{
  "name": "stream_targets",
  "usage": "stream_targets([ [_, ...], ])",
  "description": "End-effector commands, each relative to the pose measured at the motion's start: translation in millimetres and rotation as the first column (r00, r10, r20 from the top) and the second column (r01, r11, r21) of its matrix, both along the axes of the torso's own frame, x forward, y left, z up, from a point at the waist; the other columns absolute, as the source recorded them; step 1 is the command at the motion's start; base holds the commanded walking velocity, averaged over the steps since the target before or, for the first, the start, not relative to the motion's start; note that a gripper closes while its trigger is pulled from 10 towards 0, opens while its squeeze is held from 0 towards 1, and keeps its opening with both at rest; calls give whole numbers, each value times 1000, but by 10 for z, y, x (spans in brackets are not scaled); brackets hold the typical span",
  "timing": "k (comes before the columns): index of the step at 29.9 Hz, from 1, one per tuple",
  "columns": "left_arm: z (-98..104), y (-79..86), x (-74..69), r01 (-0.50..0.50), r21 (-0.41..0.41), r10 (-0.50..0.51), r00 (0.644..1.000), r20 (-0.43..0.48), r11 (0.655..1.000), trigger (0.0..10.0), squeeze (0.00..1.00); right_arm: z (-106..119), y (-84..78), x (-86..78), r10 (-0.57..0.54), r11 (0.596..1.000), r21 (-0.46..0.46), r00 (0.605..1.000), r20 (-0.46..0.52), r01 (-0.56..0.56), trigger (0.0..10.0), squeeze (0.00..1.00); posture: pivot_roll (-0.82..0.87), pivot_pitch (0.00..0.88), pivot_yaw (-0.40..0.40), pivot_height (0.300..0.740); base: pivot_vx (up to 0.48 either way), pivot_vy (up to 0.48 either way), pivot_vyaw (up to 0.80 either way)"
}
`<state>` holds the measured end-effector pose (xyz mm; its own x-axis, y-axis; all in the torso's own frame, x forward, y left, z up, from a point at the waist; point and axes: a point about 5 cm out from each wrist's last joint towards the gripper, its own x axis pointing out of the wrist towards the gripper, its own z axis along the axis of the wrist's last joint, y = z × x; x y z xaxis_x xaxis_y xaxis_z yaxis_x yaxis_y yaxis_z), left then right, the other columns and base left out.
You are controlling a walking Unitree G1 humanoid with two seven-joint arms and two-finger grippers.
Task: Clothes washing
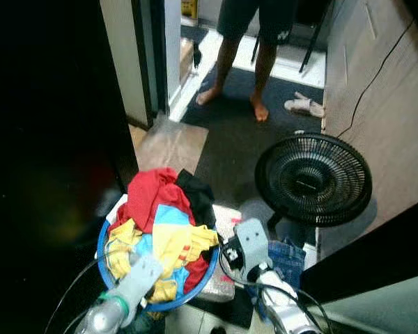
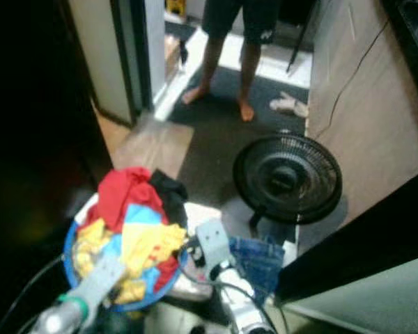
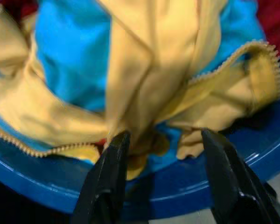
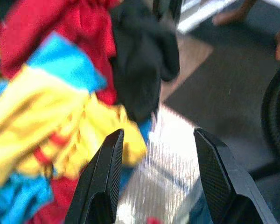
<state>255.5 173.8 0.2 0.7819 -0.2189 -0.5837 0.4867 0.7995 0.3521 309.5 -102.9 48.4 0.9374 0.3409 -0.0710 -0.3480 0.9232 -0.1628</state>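
Note:
A round blue laundry basket (image 1: 184, 300) stands low in front of me, heaped with clothes (image 1: 164, 223): red, yellow, light blue and black pieces. My left gripper (image 3: 163, 140) is open at the basket's near rim (image 3: 186, 191), its fingers on either side of a yellow zipped garment (image 3: 144, 70) that lies over a blue one. My right gripper (image 4: 154, 135) is open too, beside the basket's right side and above a shiny white surface (image 4: 172, 158), with the black garment (image 4: 142, 56) just ahead of it. Nothing is held in either gripper.
A black floor fan (image 1: 313, 179) stands on the dark mat to the right. A barefoot person (image 1: 254, 28) stands in the doorway ahead, with a pale cloth (image 1: 304, 106) by their feet. A dark cabinet (image 1: 49, 139) is at the left, blue jeans (image 1: 289, 257) lie under my right arm.

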Motion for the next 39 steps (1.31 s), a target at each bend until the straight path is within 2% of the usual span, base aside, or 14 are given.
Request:
stream_targets([
  [1,-241,7,-279,24,-4,-24,986,-164,1000,10000,0,-143,-86,-87,-26,1000,-16,998,-62,25,10000,0,121,355,-8,740,0,0,0],
  [8,-363,-8,-373,48,25,-41,974,-224,999,10000,0,-163,-147,-107,-46,999,-21,997,-69,45,10000,0,107,365,-11,740,0,0,0],
  [11,-319,-42,-273,55,47,-45,982,-182,997,10000,0,-167,-151,-115,-46,999,-24,997,-67,45,10000,0,98,365,-11,740,0,0,0],
  [12,-220,-81,-168,52,31,-48,991,-126,998,10000,0,-162,-156,-117,-45,999,-25,997,-63,44,10000,0,93,361,-9,740,0,0,0],
  [14,-220,-81,-168,52,31,-48,991,-126,998,10000,0,-162,-156,-117,-45,999,-25,997,-63,44,10000,0,93,361,-9,740,0,0,0],
  [15,-89,-134,-54,44,-13,-45,996,-71,999,10000,0,-158,-162,-116,-46,999,-26,997,-59,44,10000,0,93,354,-9,740,0,0,0],
  [20,153,-244,123,36,-115,-36,999,7,993,10000,0,-152,-172,-105,-49,998,-28,997,-57,48,10000,0,94,329,-5,740,0,0,0],
  [23,425,-392,224,15,-323,-8,1000,23,946,10000,0,-125,-164,-73,-52,998,-28,997,-52,51,10000,0,88,314,-2,740,0,0,0],
  [25,486,-414,235,19,-353,-9,999,30,935,10000,0,-120,-163,-68,-53,998,-28,997,-51,52,10000,0,88,306,-1,740,0,0,0],
  [30,534,-389,302,-2,-297,20,998,58,955,10000,0,-116,-166,-63,-54,998,-29,997,-50,53,10000,0,93,301,-4,740,0,0,0],
  [33,385,-239,426,-96,-131,98,995,6,987,10000,0,-109,-140,-45,-43,999,-33,998,-54,41,10000,0,97,290,-11,740,0,0,0],
  [37,333,-207,458,-122,-108,121,992,-17,987,10000,0,-98,-125,-27,-39,999,-36,998,-55,37,10000,0,92,285,-10,740,0,0,0],
  [38,328,-196,464,-134,-104,133,991,-24,985,10000,27,-97,-126,-23,-40,999,-37,998,-55,38,10000,0,92,285,-10,740,0,0,0],
  [39,327,-191,469,-141,-103,138,990,-29,985,10000,157,-97,-127,-21,-41,999,-37,998,-56,39,10000,0,92,284,-10,740,0,0,0],
])
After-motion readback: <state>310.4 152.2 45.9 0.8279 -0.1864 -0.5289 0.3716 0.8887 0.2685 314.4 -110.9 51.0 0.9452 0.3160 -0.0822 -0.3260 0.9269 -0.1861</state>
